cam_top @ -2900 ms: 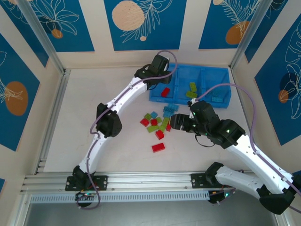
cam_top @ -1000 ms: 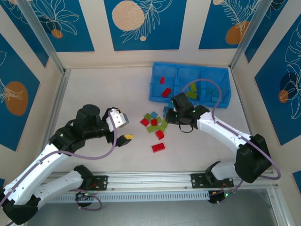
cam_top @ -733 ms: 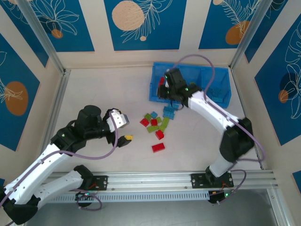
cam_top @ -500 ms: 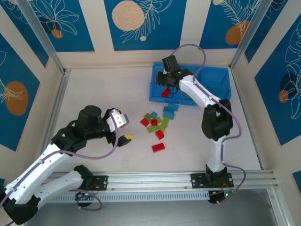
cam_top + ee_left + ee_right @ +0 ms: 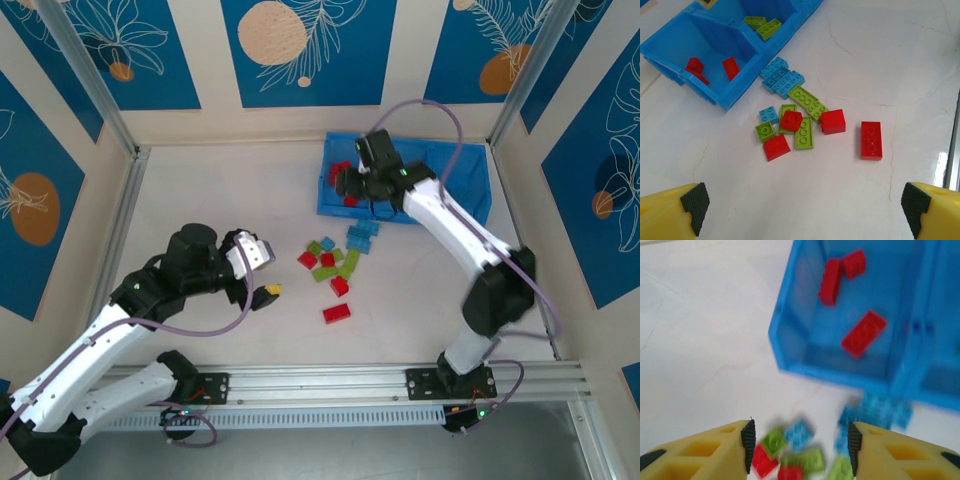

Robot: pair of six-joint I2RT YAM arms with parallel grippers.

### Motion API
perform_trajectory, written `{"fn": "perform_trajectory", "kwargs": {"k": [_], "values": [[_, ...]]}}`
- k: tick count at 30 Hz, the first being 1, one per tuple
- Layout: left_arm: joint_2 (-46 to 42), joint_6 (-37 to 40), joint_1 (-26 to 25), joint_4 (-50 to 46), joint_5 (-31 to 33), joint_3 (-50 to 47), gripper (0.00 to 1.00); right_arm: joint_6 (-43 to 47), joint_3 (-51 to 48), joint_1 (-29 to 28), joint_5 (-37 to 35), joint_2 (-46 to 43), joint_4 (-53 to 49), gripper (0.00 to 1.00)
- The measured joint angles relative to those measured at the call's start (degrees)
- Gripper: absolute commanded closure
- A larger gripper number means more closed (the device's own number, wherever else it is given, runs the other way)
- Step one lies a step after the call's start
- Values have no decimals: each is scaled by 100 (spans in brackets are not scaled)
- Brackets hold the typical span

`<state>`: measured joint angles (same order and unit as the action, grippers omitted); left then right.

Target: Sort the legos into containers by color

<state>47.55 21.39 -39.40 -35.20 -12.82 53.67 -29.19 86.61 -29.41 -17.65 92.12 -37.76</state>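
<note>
Because the loose legos (image 5: 795, 122) are lying bunched and touching on the desk (image 5: 890, 60) beside the containers (image 5: 715, 95), any pinch on a red brick (image 5: 832, 121) in the bunch is risking dragging its green neighbour (image 5: 807, 102) into the wrong compartment. By the compartment holding reds, the right end effector (image 5: 800, 440) is hovering, spread and empty; the left end effector (image 5: 805, 210) is gaping wide, holding nothing.
</note>
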Motion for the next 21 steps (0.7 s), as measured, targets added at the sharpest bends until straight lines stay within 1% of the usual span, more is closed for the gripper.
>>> {"fn": "perform_trajectory", "kwargs": {"k": [3,4,6,7,9,13,16,21], "values": [[55,0,2,-2,-2,0,0,-487,-1362,-269,-107,-1110,356,26],[68,0,2,0,-2,0,0,-651,-1722,-299,-125,-1320,413,21],[101,0,26,-2,-4,0,0,-861,-2151,-310,-144,-1381,446,13],[120,0,37,-2,-4,0,0,-960,-2280,-321,-133,-1255,457,10],[144,2,48,-2,-26,0,0,-1032,-2297,-321,-85,-833,435,6],[166,0,55,-4,-48,0,0,-1016,-1871,-321,-87,243,291,3],[164,0,55,-4,-48,0,0,-1025,-1563,-278,-157,841,286,2],[164,0,55,-4,-46,0,0,-1137,-1425,-39,-258,1370,323,3]]}}
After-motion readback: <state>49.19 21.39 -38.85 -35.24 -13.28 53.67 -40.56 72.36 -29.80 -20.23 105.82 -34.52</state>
